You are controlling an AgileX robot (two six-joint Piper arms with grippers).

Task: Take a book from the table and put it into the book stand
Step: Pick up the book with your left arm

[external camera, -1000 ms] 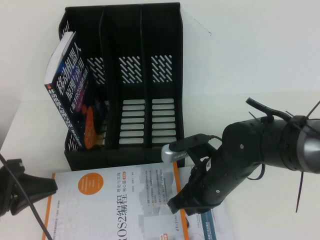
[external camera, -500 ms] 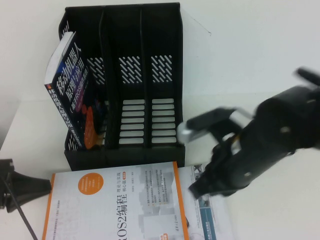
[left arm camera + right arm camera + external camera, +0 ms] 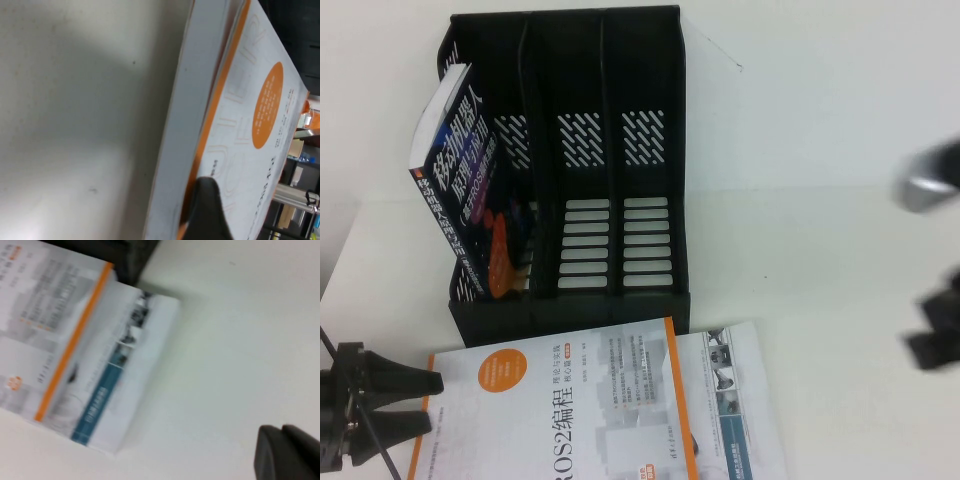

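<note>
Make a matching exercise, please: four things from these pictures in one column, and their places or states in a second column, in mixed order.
Things:
1. dark blue book
2. white book with orange circle
3. left gripper
4. right gripper

Places or states:
A. blurred at the right edge of the high view
B. leaning in the leftmost slot of the black plastic book stand
C. at the orange-circle book's left edge
D. lying flat on the white table before the stand

Pairs: 1-B, 2-D, 3-C, 4-A

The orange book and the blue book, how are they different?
The orange book lies flat on the table by the left gripper; the blue book stands tilted in the book stand. Orange's cover is mostly white, blue's dark. Both show Chinese lettering. The right gripper is off right.
</note>
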